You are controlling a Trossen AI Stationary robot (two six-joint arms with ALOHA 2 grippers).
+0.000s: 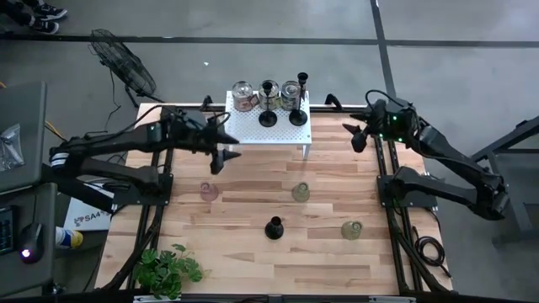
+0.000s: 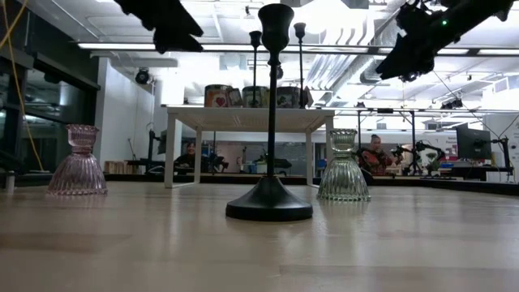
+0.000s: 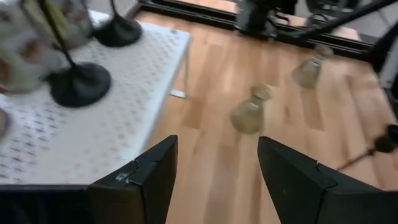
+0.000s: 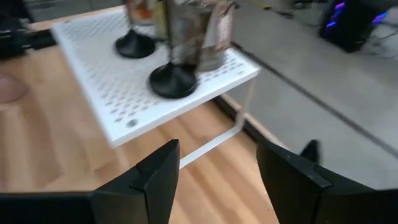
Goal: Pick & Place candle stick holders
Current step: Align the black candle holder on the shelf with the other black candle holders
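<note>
Wooden table [image 1: 253,269]; white stand [image 1: 278,128], holders [image 1: 274,228], plant [image 1: 168,271].

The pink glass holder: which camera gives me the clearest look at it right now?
The low view: the pink glass holder stands upright in full profile on the table, left of the black stemmed stick. The high view shows it only as a small spot from above. The left wrist view misses it; the right wrist view catches at most a pinkish edge.

Lab: exposed ceiling ducts [image 2: 340,65], workstations.

Two dark jointed arms; right one [image 1: 396,124] seemingly green-lit.
</note>
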